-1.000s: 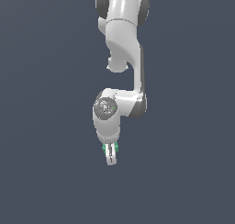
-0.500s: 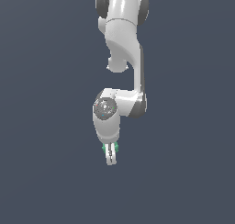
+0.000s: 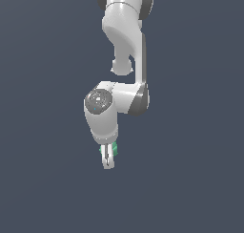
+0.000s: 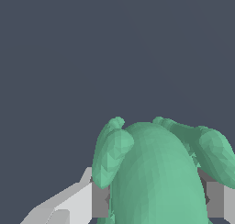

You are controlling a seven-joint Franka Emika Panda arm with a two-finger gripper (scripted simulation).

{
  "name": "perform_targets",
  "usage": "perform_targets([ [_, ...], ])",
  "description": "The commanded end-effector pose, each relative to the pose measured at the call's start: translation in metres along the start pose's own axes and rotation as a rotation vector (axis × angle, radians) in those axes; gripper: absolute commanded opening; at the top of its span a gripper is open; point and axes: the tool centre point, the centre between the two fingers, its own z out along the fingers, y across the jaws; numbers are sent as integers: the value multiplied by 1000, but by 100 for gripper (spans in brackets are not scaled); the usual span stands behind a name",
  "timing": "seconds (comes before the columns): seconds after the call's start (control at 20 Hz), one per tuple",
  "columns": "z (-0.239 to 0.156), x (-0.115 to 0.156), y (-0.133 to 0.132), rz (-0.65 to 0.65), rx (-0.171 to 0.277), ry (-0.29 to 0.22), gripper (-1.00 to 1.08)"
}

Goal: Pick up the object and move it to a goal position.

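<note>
Flat slate-grey backdrop fills both views; you get no edge, seam or shadow on it, so no surface can be told apart from empty space.

Largest item: the white arm. In the exterior view it enters from the top edge, runs down through a long upper link, and bends at a dark grey elbow joint. From there a round-capped wrist housing sits toward the exterior view's left, and the last segment points downward from it.

Next: the pincer at the lower end of that segment. You see its pale fingers hanging nearly straight down, tilted slightly toward the exterior view's right. In the wrist view the grey pads press against both flanks of the green body, with the white finger housing behind the pad on one side. The pincer is clamped on the object, with no gap visible between pad and surface.

Smallest: the object, matte green. In the exterior view only slivers of it show on either side of the fingers, just under the wrist. The wrist view gives you a rounded central dome with short blunt knobs flaring off each side, the knobs standing proud of the pads.
</note>
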Motion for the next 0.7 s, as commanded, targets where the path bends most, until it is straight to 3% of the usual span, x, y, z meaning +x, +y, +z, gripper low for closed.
perform_targets([
  [0.0, -23, 10, 0, 1, 1, 0, -100],
  [0.65, -151, 68, 0, 1, 1, 2, -100],
])
